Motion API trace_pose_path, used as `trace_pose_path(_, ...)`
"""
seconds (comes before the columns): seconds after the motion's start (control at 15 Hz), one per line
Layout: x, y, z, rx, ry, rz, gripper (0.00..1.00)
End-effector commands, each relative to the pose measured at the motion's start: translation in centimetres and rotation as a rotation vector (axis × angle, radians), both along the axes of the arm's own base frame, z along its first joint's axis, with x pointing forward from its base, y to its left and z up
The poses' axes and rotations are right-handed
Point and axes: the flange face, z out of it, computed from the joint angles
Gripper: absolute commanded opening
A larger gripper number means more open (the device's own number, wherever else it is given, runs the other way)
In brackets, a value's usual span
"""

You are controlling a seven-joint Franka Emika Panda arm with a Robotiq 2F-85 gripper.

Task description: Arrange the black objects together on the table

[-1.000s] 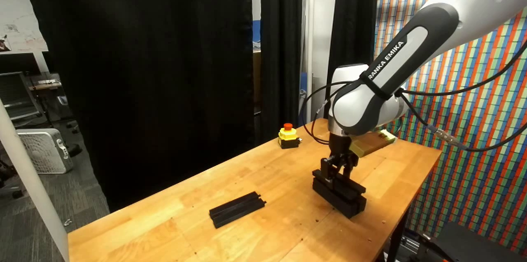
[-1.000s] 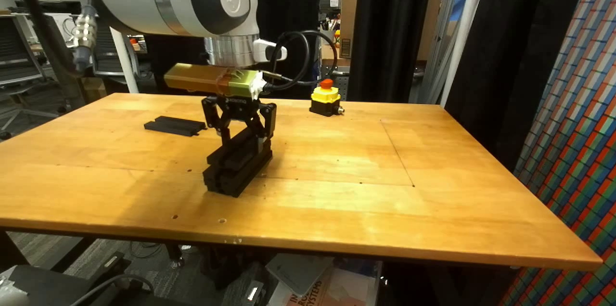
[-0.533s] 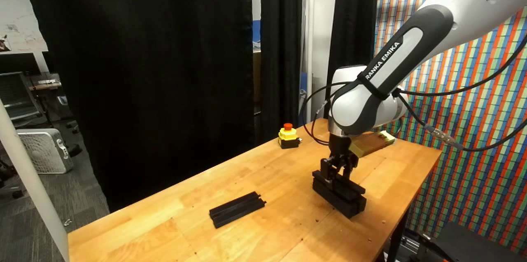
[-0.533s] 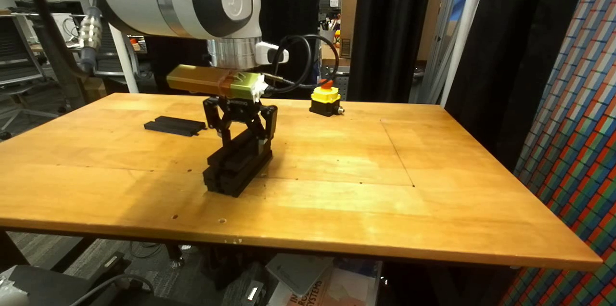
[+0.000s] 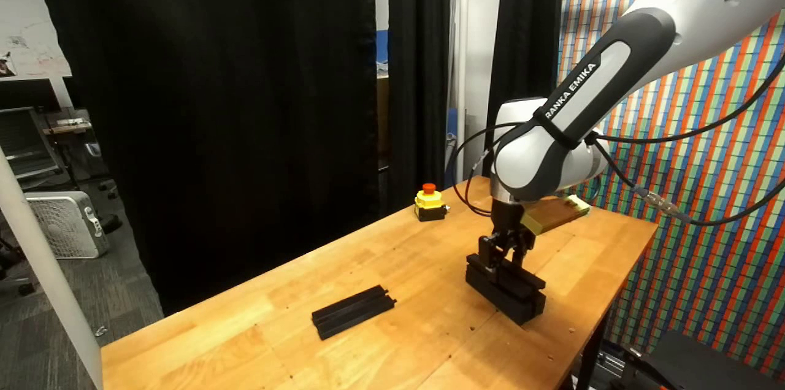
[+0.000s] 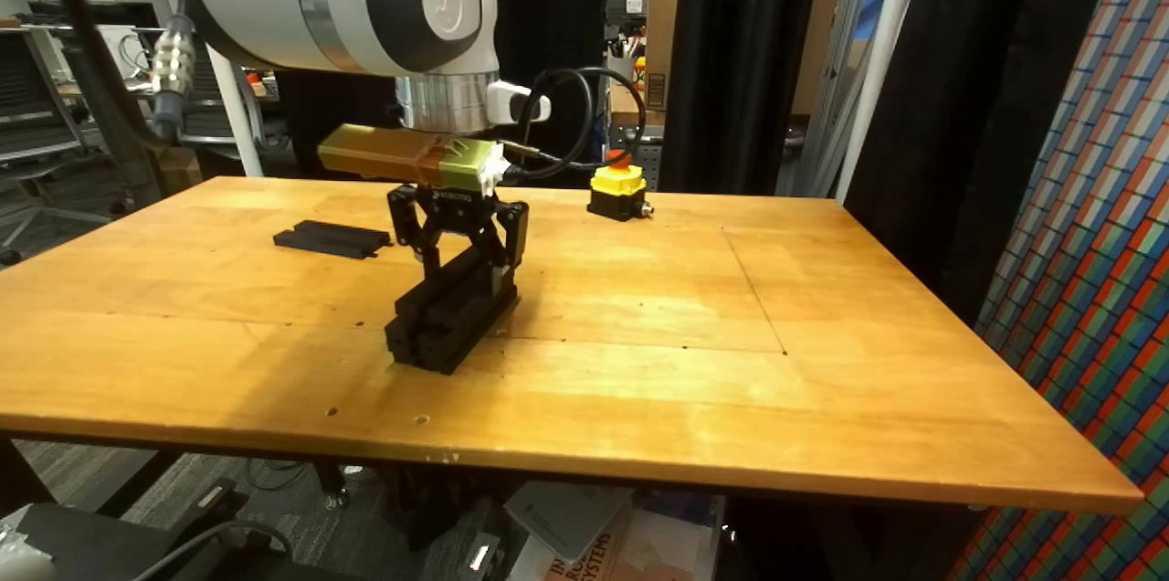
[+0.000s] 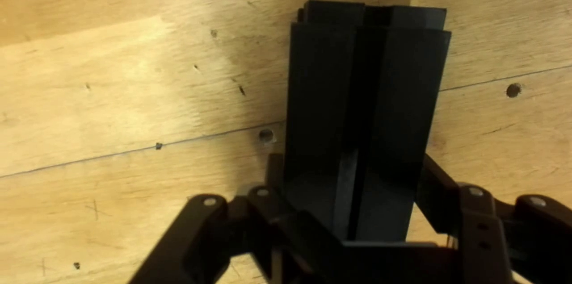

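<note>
My gripper (image 5: 504,266) is shut on a flat black bar with a lengthwise groove (image 7: 321,87). One finger presses each long side in the wrist view (image 7: 353,177). The held bar (image 6: 434,296) lies on or just above more black bars (image 6: 438,348), roughly lined up with them; any thin gap is too dark to tell. Ends of the lower bars (image 7: 335,12) stick out slightly past the held bar. How many are stacked is unclear. Another grooved black bar (image 5: 352,311) lies flat and apart on the wooden table (image 5: 245,341); it also shows in an exterior view (image 6: 331,239).
A yellow and red button box (image 5: 430,203) stands near the table's far edge, also seen in an exterior view (image 6: 618,188). Cables (image 6: 580,120) loop beside the wrist. Black curtains (image 5: 214,132) hang behind the table. The stack sits fairly near one long table edge (image 6: 566,464).
My gripper and the held bar have shifted by a very small amount over the stack, and the arm's upper link has moved slightly. The grip is unchanged, and the separate bar has not moved.
</note>
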Motion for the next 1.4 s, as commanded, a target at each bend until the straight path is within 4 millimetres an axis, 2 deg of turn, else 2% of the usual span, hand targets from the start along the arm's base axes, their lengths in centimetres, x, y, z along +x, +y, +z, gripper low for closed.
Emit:
trace_pose_path(0.0,-0.4,-0.2,0.7,0.009,-0.04,-0.03,0.46)
trace_pose_path(1.33,-1.9,1.1,1.4,0.009,-0.073,-0.076,0.46)
